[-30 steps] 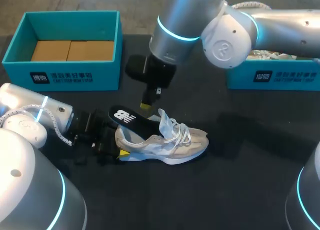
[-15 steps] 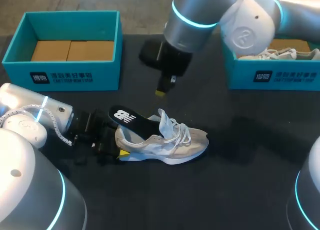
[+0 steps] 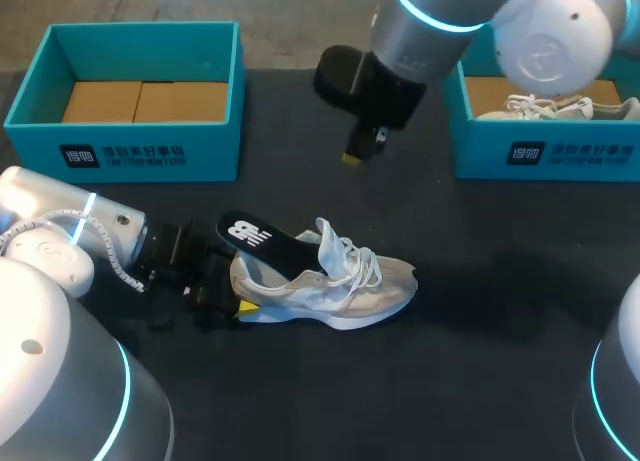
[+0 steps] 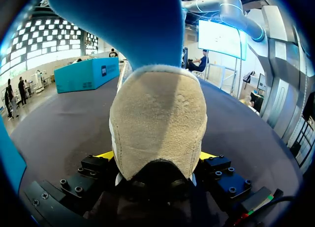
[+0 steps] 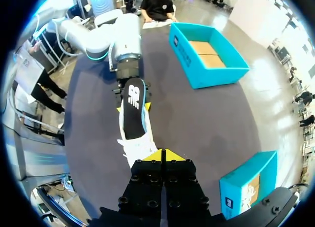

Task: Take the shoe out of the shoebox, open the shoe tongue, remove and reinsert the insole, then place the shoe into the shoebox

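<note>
Shoe (image 3: 340,281) upright on its sole, mid-bench (image 3: 480,381), outside both boxes. Long axis runs across the bench: heel toward my left arm, toe toward my right.

Left pincer (image 3: 238,303) clamped on the heel from both sides. The left wrist view shows a yellow tip either side of the suede heel.

Insole (image 3: 250,236) black, partly out. Its heel end slants up over the collar and its front end is down inside the shoe.

Right pincer (image 3: 352,159) hangs in the air over the far part of the bench, beyond the shoe, tips pressed together, holding nothing. From it the insole lies lower, nearer me and to the left. In the right wrist view, insole and shoe line up straight ahead of the fingers.

Judgement: the right arm is the free one, so any work on the insole falls to it, along the shoe's length.

Counts:
- Shoes: two. One on the bench, the second shoe (image 3: 560,107) in the right shoebox (image 3: 540,156).
- Shoeboxes: two, teal. The left shoebox (image 3: 150,156) shows only its cardboard floor.
- Insoles seen: one.
- Arms: two.
</note>
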You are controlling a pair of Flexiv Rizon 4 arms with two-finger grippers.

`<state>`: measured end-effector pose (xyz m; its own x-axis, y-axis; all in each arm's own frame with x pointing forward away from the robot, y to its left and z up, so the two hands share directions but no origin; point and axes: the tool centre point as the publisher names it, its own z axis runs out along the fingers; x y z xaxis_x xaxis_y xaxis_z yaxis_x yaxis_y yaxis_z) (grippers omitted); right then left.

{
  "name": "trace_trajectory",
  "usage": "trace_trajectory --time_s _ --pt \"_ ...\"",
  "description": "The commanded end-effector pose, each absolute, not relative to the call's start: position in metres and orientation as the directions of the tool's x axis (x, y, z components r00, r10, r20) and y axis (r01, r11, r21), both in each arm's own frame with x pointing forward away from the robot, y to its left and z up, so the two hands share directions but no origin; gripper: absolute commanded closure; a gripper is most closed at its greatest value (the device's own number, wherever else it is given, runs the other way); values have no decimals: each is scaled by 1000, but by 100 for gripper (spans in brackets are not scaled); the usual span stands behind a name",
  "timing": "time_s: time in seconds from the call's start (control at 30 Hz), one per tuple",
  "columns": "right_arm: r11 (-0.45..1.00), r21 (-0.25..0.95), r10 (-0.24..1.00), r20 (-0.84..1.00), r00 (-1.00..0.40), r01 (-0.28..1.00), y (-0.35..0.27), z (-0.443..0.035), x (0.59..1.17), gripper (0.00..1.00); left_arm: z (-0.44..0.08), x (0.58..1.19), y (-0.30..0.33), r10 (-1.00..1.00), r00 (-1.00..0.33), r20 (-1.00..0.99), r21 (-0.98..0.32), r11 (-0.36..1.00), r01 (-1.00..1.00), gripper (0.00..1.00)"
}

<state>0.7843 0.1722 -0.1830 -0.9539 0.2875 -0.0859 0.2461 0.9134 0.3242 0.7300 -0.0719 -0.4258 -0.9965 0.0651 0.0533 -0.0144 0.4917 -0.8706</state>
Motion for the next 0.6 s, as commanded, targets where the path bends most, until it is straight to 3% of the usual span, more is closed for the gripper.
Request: trace_trajectory --time_s 0.03,0.6 --pt "908 337 300 -110 -948 248 155 -168 775 100 -429 731 -73 65 -996 54 -870 493 -15 100" --pt "909 336 295 -98 -950 247 155 -167 775 100 -429 731 -73 65 -996 54 -870 493 -15 100"
